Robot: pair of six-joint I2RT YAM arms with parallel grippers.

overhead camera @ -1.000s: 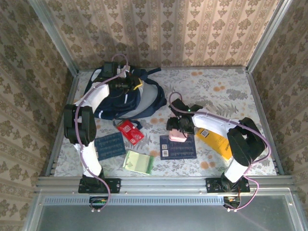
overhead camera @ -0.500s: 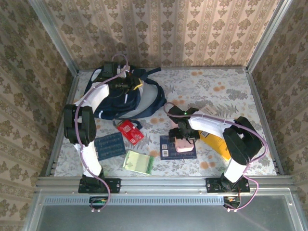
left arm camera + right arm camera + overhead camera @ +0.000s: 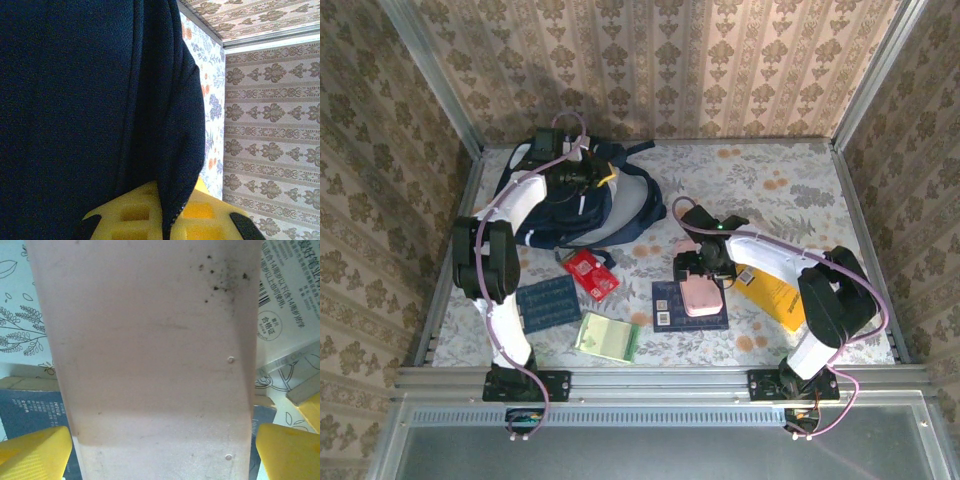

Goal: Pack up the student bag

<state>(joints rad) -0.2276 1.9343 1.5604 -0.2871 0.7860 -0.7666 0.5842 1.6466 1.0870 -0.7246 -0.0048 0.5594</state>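
Well, right gripper (image 3: 161, 454) wide (astride case (image 3: 702, 300))

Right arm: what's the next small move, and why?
Probably close the right gripper firmly on the pink box before any lift. Its fingers straddle the box, lying on a navy booklet; they don't pinch it yet. The left gripper is shut on the student bag fabric.

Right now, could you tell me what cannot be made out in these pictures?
Bag interior: top view, left arm covers the opening; left wrist view, its own fabric blocks it.
Pink case ends: right wrist view, cut off top and bottom.
Booklet print: top view, too small.
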